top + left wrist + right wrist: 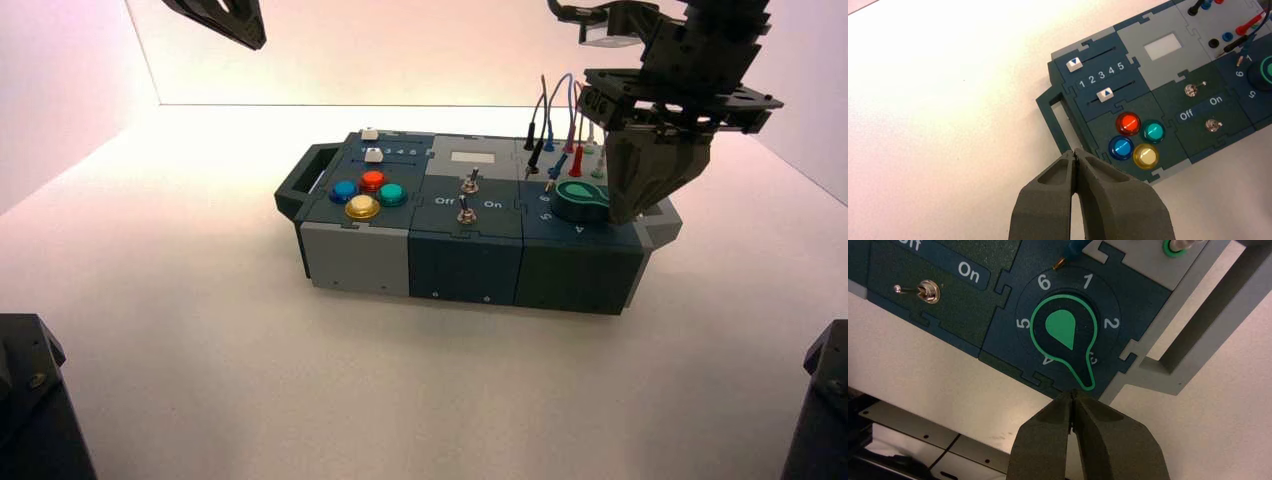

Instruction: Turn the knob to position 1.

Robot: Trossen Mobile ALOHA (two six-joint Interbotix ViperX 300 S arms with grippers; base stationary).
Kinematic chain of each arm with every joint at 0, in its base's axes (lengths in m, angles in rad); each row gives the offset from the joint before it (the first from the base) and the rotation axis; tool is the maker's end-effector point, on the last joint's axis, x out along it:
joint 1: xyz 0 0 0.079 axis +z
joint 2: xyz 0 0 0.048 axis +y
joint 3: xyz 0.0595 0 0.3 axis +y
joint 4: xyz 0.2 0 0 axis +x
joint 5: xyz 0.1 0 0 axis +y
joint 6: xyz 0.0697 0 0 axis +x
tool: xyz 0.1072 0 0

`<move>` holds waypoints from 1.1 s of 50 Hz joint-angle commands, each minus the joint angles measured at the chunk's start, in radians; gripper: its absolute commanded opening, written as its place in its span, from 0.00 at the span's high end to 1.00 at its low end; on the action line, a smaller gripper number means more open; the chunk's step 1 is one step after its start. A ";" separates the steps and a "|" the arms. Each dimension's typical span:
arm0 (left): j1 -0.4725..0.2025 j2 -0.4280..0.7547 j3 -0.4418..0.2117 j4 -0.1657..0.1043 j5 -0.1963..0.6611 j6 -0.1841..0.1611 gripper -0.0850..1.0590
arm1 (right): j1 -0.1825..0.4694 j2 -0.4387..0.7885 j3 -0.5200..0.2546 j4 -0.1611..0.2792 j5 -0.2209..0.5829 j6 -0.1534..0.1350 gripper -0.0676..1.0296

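— What is seen on the tabletop (200,330), starting with the largest thing?

— A box (470,255) is set near the middle, with a handle at each end. The knob (1065,342) is mounted at the box's right end, on a dial ringed by the numbers 1, 2, 5 and 6; two further marks are partly covered by the knob. Its pointed tip is aimed between those covered marks, on the side of the dial opposite the 6 and the 1.

— Where is the knob placed relative to the right pincer (1074,396)?

— The knob's tip is found just beside the pincer's tips, which are pressed together with nothing held. Contact cannot be made out.

— And the left pincer (1076,154)?

— It is kept closed and empty, well away from the knob, by the box's left end.

— What writing can be read?

— "Off" and "On" are printed between two toggle switches (1202,107), and "1 2 3 4 5" between two sliders (1090,79).
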 commanded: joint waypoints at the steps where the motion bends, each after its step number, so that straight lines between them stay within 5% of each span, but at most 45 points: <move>1: -0.011 -0.003 -0.034 -0.002 0.006 0.002 0.95 | -0.011 -0.015 -0.035 -0.008 0.003 0.006 0.96; 55: -0.051 0.044 -0.057 0.000 0.069 0.005 0.95 | -0.034 0.080 -0.109 -0.044 0.025 0.005 0.96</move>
